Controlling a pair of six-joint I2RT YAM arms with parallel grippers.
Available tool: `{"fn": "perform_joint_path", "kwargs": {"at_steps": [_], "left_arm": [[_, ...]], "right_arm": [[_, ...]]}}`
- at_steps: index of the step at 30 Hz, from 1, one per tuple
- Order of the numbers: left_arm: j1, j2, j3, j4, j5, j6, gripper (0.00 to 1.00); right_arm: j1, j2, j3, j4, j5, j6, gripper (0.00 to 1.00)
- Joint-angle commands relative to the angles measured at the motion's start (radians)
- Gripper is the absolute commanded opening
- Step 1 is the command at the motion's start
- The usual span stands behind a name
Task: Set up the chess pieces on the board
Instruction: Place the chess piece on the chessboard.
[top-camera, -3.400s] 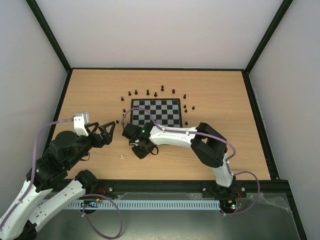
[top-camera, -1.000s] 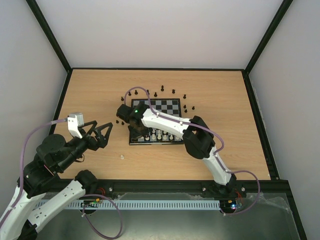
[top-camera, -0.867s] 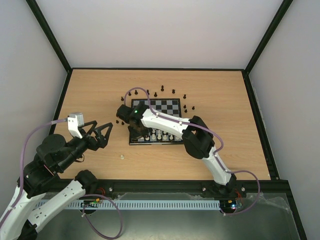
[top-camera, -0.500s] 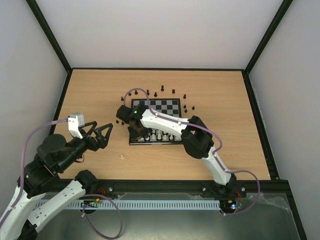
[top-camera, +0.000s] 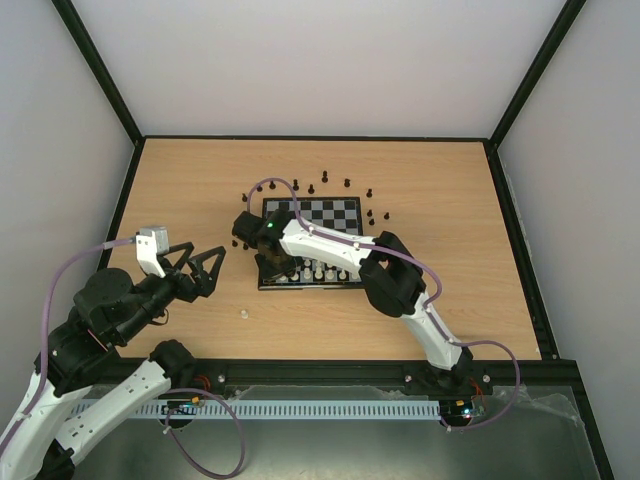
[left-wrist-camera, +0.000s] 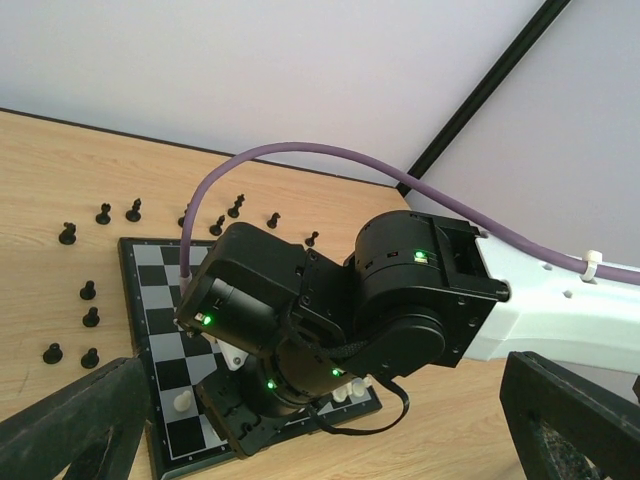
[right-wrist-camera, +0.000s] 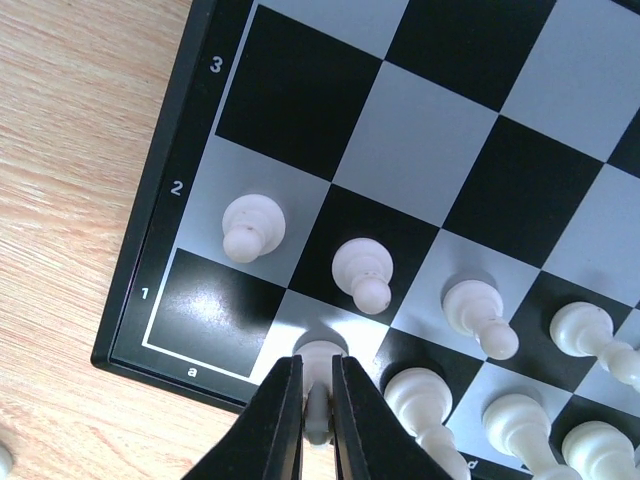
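Observation:
The board (right-wrist-camera: 300, 100) fills the right wrist view. My right gripper (right-wrist-camera: 318, 402) is shut on a cream-white chess piece (right-wrist-camera: 320, 362) that stands on the light square beside the bare corner square (right-wrist-camera: 205, 310). White pawns (right-wrist-camera: 250, 228) stand in the row behind, and more white pieces (right-wrist-camera: 420, 400) to the right. From above, the right gripper (top-camera: 275, 267) sits over the board's (top-camera: 325, 212) near left corner. Black pieces (top-camera: 310, 188) ring the board on the table. My left gripper (top-camera: 212, 268) hangs open, left of the board, holding nothing.
One loose white piece (top-camera: 243, 313) lies on the wooden table in front of the board's left corner. Black pieces (left-wrist-camera: 68, 233) stand scattered left of and behind the board (left-wrist-camera: 150, 300). The right arm (left-wrist-camera: 400, 300) stretches across the board's near rows. A black frame edges the table.
The right arm has swung from the table in front of the board onto its near left corner, uncovering the near white rows. Over the last second it barely moves. The left gripper has drawn back leftward.

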Motion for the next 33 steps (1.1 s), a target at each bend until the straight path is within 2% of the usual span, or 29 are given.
{"fn": "perform_joint_path", "kwargs": {"at_steps": [1,14,24,28,33], "left_arm": [[0.005,-0.004,0.004,0.005,-0.011,0.014,0.99],[0.006,-0.005,0.006,0.003,-0.014,0.015,0.99],[0.004,0.017,0.028,-0.011,-0.03,0.008,0.99],[0.006,0.031,0.027,-0.013,-0.04,-0.005,0.99],[0.005,0.072,0.039,-0.038,-0.054,-0.036,0.99]], "right_arm": [[-0.006,0.019,0.015,-0.023,-0.014,-0.01,0.1],[-0.005,0.001,0.025,-0.034,-0.019,-0.009,0.19],[0.012,-0.159,0.006,-0.035,-0.02,-0.014,0.3],[0.024,-0.257,-0.043,-0.014,-0.018,-0.021,0.37],[0.026,-0.416,-0.177,0.047,0.004,-0.027,0.54]]}}
